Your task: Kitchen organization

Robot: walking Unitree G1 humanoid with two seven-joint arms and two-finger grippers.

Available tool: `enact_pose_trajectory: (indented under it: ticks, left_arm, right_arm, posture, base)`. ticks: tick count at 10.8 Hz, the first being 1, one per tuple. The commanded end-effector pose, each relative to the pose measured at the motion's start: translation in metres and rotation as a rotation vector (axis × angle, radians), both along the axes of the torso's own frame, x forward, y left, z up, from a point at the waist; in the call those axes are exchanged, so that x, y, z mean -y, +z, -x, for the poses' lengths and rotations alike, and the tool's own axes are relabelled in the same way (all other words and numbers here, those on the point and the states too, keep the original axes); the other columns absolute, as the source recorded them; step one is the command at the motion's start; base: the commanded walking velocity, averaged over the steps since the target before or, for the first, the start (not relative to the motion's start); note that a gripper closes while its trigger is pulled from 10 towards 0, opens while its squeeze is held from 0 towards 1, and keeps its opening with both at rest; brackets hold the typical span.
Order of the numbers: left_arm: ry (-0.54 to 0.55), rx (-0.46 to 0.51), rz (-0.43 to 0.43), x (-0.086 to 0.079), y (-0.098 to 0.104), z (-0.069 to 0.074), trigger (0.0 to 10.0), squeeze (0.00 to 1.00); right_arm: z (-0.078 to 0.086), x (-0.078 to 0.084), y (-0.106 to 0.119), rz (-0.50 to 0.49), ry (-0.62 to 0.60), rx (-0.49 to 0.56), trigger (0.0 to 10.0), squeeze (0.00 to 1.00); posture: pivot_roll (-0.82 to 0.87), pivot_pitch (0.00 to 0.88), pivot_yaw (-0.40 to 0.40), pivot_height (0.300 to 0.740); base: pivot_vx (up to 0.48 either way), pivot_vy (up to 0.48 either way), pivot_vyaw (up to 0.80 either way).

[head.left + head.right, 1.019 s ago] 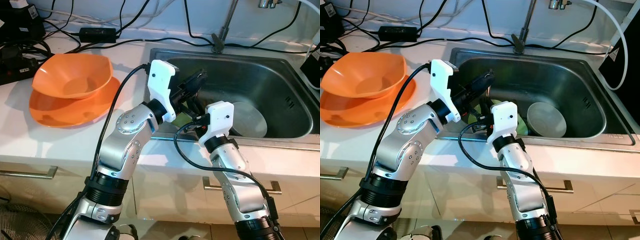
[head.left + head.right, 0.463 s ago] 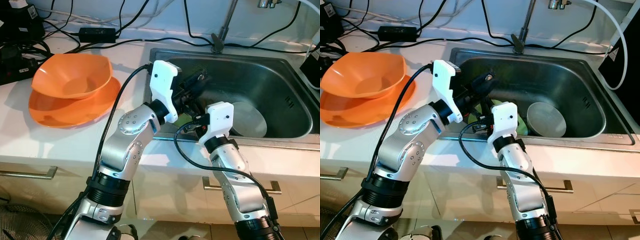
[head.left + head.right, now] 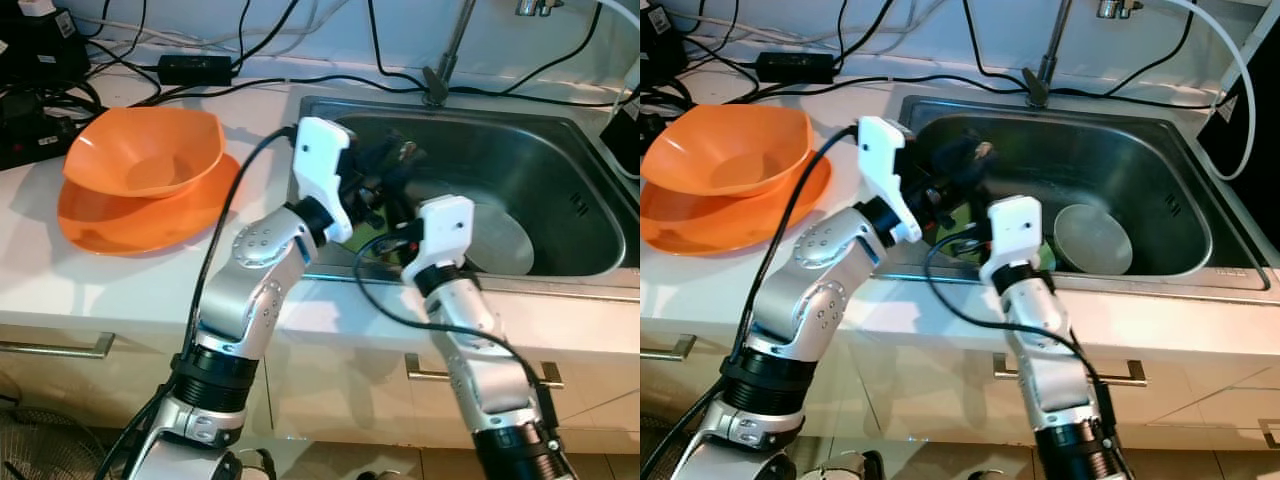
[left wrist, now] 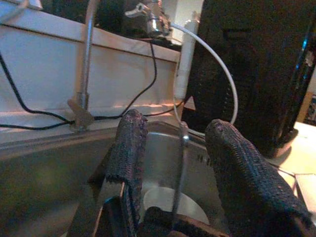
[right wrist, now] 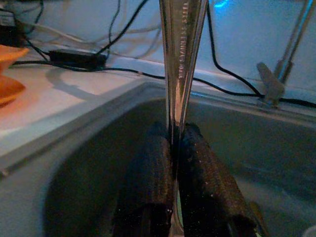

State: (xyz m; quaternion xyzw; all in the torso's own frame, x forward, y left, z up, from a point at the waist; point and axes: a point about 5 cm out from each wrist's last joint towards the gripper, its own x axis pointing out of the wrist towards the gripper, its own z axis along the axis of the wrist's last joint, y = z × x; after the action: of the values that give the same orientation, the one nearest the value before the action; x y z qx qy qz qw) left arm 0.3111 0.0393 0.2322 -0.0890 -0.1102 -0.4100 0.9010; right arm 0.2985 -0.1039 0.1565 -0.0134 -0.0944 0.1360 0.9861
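right gripper (image 5: 175, 163) of mine is pinching a thin metal utensil handle (image 5: 180, 54). the two black fingers (image 5: 148, 187) are pressed tight on it, one on each side. the handle sticks up past my fingertips and has tiny letters stamped on it. i can't tell if it is a spoon or a fork, since the other end is hidden.

my left gripper (image 4: 175, 163) is spread wide. its two black fingers (image 4: 126, 158) stand apart, and a thin metal rod (image 4: 181, 168) runs up between them without touching either one, as far as i can see. both of my grippers are close together over the left part of the steel sink (image 3: 560, 160), just past its front edge. in the head views that spot is blurry, so i can't make out more there.

a round grey plate (image 3: 1095, 240) leans tilted in the sink, to the right of my grippers. something green (image 3: 1045, 255) peeks out beside my right wrist. the tap pipe (image 3: 445, 60) stands at the back of the sink.

on the white counter (image 3: 120, 280) to the left sits an orange bowl (image 3: 145, 150) on top of an orange plate (image 3: 140, 220). black cables (image 3: 250, 75) lie along the back of the counter.
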Motion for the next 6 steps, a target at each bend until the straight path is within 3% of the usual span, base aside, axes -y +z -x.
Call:
enact_pose_trajectory:
  ticks: [1, 4, 6]
  left_arm:
    - [0.007, 0.009, 0.025, 0.0, 0.004, 0.001, 10.0, 0.0]
    - [0.068, -0.017, 0.07, -0.008, 0.004, -0.005, 10.0, 0.0]
    - [0.114, -0.021, 0.039, -0.013, -0.001, -0.007, 10.0, 0.0]
  right_arm:
    - [-0.004, 0.007, 0.006, 0.001, -0.03, 0.025, 0.0, 0.0]
    - [-0.006, 0.01, 0.004, 0.01, -0.039, 0.023, 0.0, 0.0]
    - [-0.011, 0.018, 0.005, 0.034, -0.072, 0.024, 0.0, 0.0]
  posture:
    - [0.07, 0.074, -0.054, 0.74]
    - [0.07, 0.076, -0.056, 0.74]
    - [0.08, 0.077, -0.056, 0.74]
  base:
    - [0.0, 0.0, 0.0]
    - [0.0, 0.0, 0.0]
    - [0.0, 0.0, 0.0]
